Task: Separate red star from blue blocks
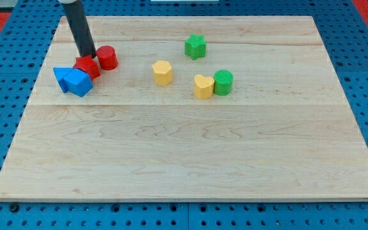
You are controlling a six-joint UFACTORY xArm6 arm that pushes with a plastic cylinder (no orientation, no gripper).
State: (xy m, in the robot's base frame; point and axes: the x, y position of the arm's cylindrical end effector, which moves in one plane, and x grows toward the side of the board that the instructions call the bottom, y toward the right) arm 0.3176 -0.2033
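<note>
Camera view shows us near the table's top-left corner. We carry no fingers, only a rod, and my tip rests at the top edge of the red star. That star touches the blue blocks below-left, with a red cylinder just beside it on the right, so we judge a sideways push is needed to part them.

text: none showing | board: bare wood grain, carrying no label, brand or number | blocks on board: showing plain colours, no marks readable | rod above board's top-left corner: plain dark, bearing no sign | surround beside board: showing only holes, no lettering
</note>
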